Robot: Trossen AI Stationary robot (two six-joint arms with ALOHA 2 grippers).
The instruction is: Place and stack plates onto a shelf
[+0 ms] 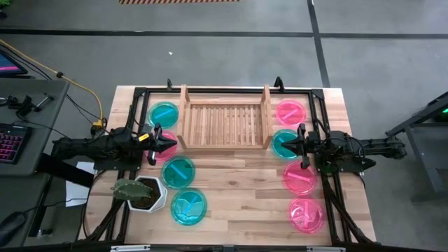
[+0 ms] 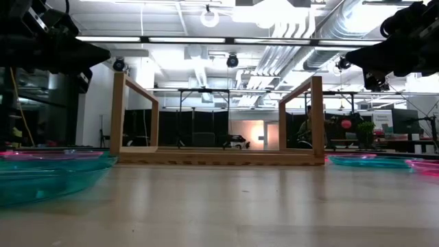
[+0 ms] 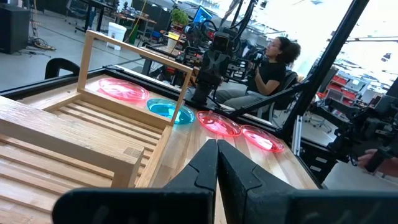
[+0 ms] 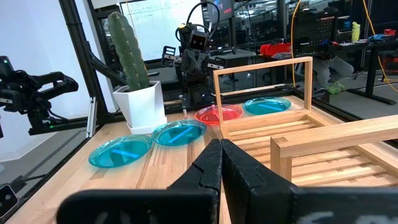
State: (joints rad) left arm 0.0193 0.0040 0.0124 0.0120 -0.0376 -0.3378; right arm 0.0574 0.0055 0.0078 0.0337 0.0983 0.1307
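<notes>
The wooden shelf stood upright at the table's far edge, its slatted base bare. Eight translucent plates lay flat on the tabletop. To its left: three teal plates and one pink plate, partly hidden. To its right: one teal plate and three pink plates.

We see a white hexagonal plant pot holding a tall green cactus on the butcher-block wooden tabletop; beyond it a seated person in dark clothing.
</notes>
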